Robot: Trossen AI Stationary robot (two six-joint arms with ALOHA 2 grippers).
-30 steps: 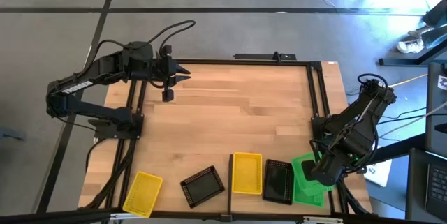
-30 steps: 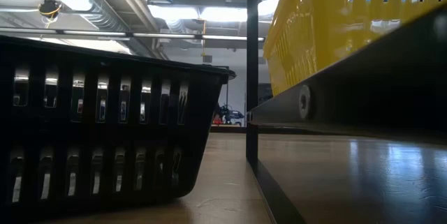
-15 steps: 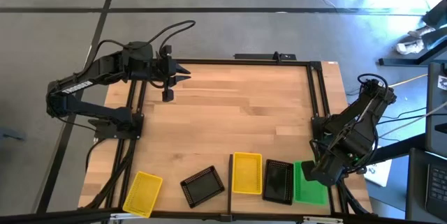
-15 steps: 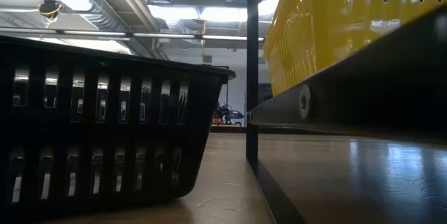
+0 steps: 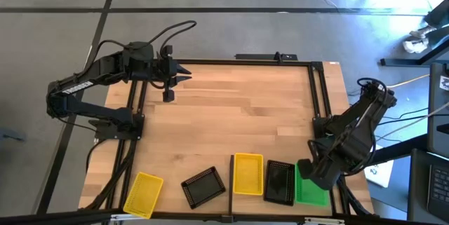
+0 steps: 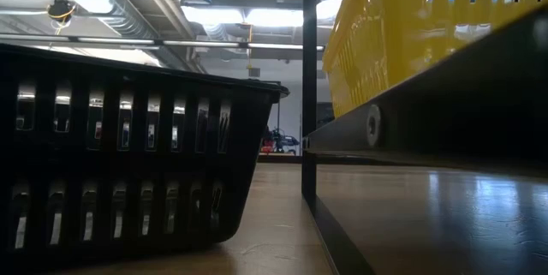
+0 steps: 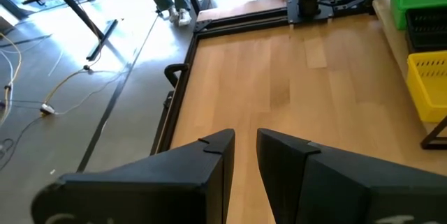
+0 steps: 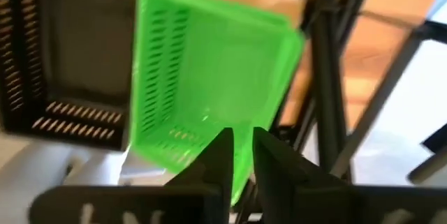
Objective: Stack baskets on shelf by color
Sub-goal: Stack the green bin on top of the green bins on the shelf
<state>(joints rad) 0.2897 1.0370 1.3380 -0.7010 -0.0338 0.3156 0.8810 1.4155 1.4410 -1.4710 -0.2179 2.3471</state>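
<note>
On the shelf (image 5: 257, 198), by the table's near right corner, a yellow basket (image 5: 248, 174), a black basket (image 5: 279, 181) and a green basket stack (image 5: 311, 190) sit side by side. In the low view the yellow basket (image 6: 428, 26) rests on the raised shelf (image 6: 428, 121). A second yellow basket (image 5: 143, 194) and a black basket (image 5: 203, 186) lie on the tabletop left of it. My right gripper (image 5: 312, 174) hovers slightly open over the green basket (image 8: 209, 77), touching nothing. My left gripper (image 5: 186, 78) waits slightly open at the far left.
A thin black bar (image 5: 231, 177) marks the shelf's left edge. Black frame posts (image 5: 317, 92) run along the table's right side near my right arm. The wide planked middle of the table (image 5: 238, 106) holds nothing. The loose black basket (image 6: 128, 146) fills the low view's left.
The top green basket, which lay askew across the green stack a second ago, now sits square on it. My right gripper has shifted slightly toward the table's left above it. My left arm has kept still.
</note>
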